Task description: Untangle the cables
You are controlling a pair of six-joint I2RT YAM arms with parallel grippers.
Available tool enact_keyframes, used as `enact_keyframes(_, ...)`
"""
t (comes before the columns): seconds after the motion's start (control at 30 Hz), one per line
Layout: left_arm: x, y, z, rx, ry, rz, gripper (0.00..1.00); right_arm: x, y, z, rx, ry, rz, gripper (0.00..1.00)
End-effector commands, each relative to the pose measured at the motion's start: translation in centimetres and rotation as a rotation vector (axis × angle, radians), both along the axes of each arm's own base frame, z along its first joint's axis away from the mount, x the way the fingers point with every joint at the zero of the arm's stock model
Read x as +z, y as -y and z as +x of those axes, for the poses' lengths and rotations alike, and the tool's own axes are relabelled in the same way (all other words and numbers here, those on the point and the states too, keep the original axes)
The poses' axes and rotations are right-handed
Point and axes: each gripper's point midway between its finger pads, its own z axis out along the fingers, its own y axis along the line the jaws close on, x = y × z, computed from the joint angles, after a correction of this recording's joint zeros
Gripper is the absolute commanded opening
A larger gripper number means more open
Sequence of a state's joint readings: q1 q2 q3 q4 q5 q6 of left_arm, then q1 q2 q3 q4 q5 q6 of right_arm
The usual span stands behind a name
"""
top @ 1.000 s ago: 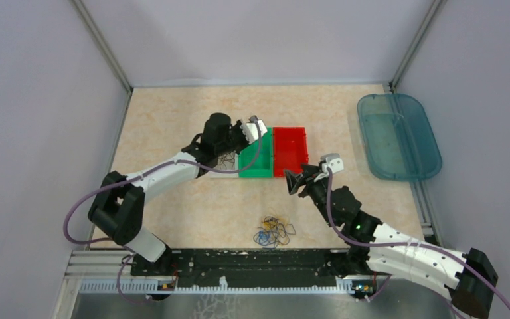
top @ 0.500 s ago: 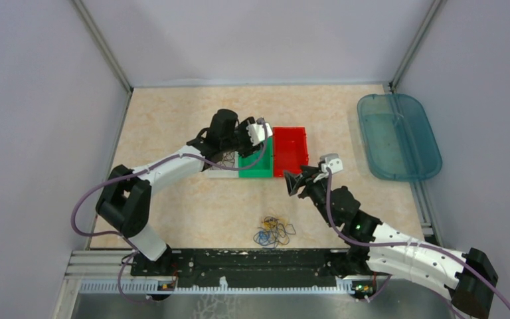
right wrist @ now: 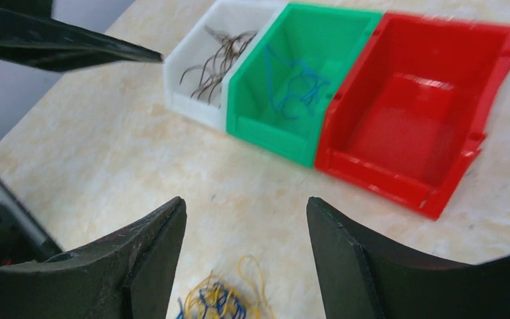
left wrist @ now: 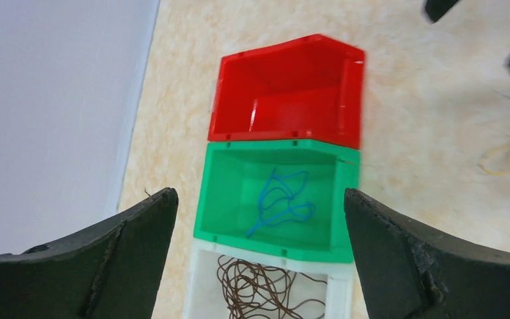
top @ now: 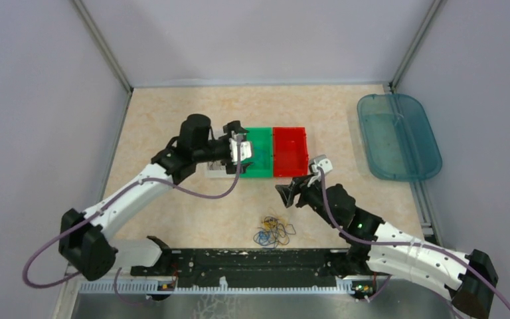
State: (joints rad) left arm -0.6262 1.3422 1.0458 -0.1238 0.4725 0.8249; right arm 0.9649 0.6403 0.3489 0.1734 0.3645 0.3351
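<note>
Left gripper [left wrist: 259, 199] is spread wide, nothing between the fingers, hanging over the white bin [left wrist: 196, 299] and the near end of the green bin [left wrist: 206, 193]. Right gripper [right wrist: 246, 203] has its jaws apart too and grips nothing. It hovers over bare table [top: 172, 119], between the red bin [top: 289, 151] and the tangled cables [top: 273, 230].

That bundle sits near the front edge, apart from both claws. I can make out blue and yellow-orange strands, maybe a dark one too, hard to say at this size. One blue wire [left wrist: 282, 203] lies in the green bin, and a heap of brown wires [left wrist: 259, 289] in the white one.

The three bins stand in a row, touching. The surface is beige and marbled, with grey walls around it. A teal tray [top: 398, 136] sits off to the right. From above, the left wrist covers most of the white bin.
</note>
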Motion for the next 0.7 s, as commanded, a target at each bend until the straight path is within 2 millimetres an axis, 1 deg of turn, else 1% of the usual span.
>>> enact_keyframes(0.0,-1.3,-1.2,-6.8,-0.255,0.003,0.054,1.00,-1.2,-2.1,-3.7,0.204,-0.162,0.036,0.68)
enact_keyframes(0.07,-1.4,-2.2,-8.8,-0.306,0.031,0.068,1.00,-3.2,-2.4,-5.4,0.254,-0.291,0.010,0.68)
enact_keyframes(0.13,-2.1,-3.1,-10.4,-0.334,0.039,0.078,1.00,-4.4,-2.9,-7.4,0.322,-0.418,-0.019,0.68)
enact_keyframes(0.23,-2.2,-3.8,-11.7,-0.361,0.072,0.078,1.00,-5.2,-3.6,-9.9,0.415,-0.551,-0.012,0.66)
enact_keyframes(0.3,-2.0,-4.0,-12.0,-0.362,0.081,0.073,1.00,-5.7,-3.7,-10.8,0.439,-0.607,-0.013,0.63)
enact_keyframes(0.37,-1.6,-4.0,-11.9,-0.354,0.083,0.069,1.00,-6.6,-3.5,-11.3,0.443,-0.643,-0.028,0.60)
enact_keyframes(0.5,-1.0,-3.9,-11.5,-0.345,0.100,0.063,1.00,-7.8,-3.5,-11.5,0.444,-0.653,-0.019,0.52)
enact_keyframes(0.67,-0.1,-3.7,-12.0,-0.358,0.106,0.035,1.00,-9.2,-3.8,-10.8,0.435,-0.638,-0.042,0.50)
